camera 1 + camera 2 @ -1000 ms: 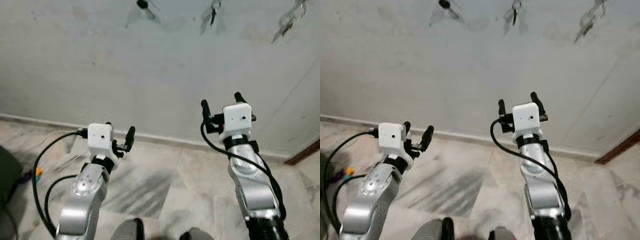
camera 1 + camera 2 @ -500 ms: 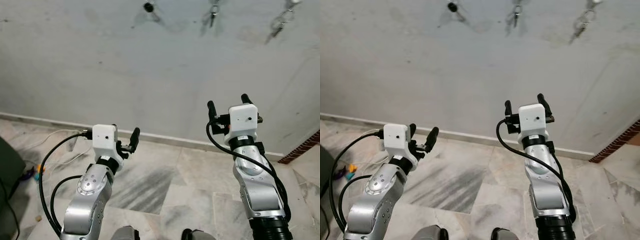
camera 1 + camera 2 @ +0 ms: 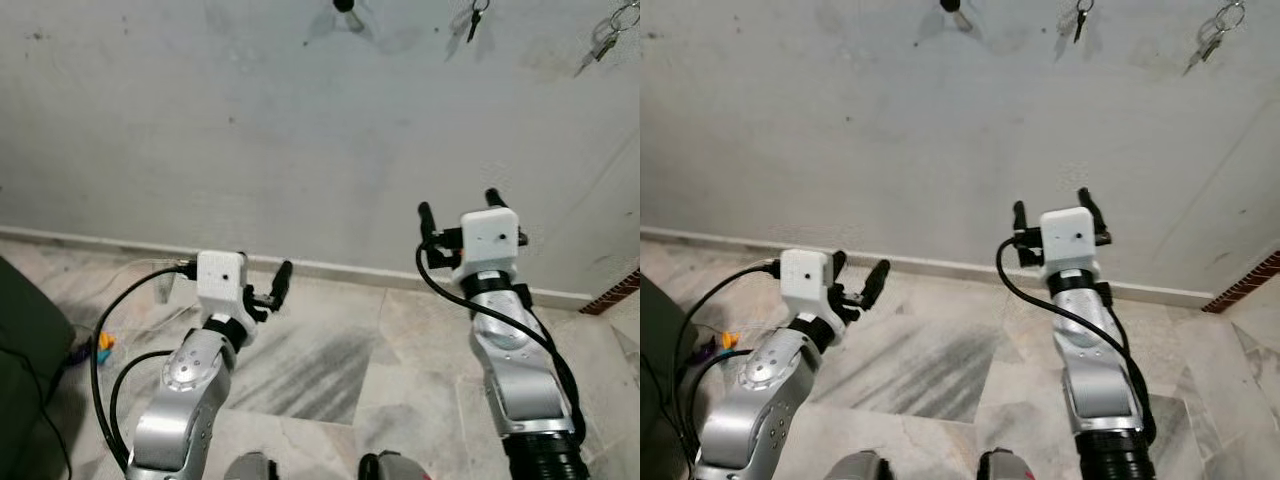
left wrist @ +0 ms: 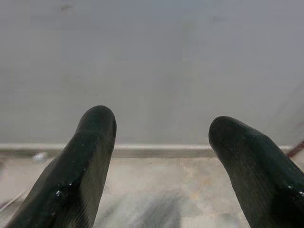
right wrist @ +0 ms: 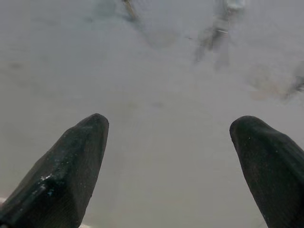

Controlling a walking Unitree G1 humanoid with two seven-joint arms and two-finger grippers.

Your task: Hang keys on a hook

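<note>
A bunch of keys (image 3: 473, 18) hangs on the grey wall, high above my right gripper. Another bunch of keys (image 3: 600, 38) hangs farther right. To their left a key with a black head hangs on the wall. My right gripper (image 3: 458, 208) is raised toward the wall, open, with nothing between its fingers (image 5: 61, 171). My left gripper (image 3: 264, 284) is lower, over the marble floor, also open and empty, its fingertips (image 4: 95, 142) pointing at the base of the wall.
A white skirting board (image 3: 330, 270) runs along the foot of the wall. Cables (image 3: 130, 300) and a small coloured object (image 3: 103, 346) lie on the floor at left beside a dark bulky thing (image 3: 22, 340). A brown frame edge (image 3: 616, 298) shows at far right.
The whole picture has shifted, so the keys now sit farther right and higher in view. Both grippers stay open and empty in much the same pose.
</note>
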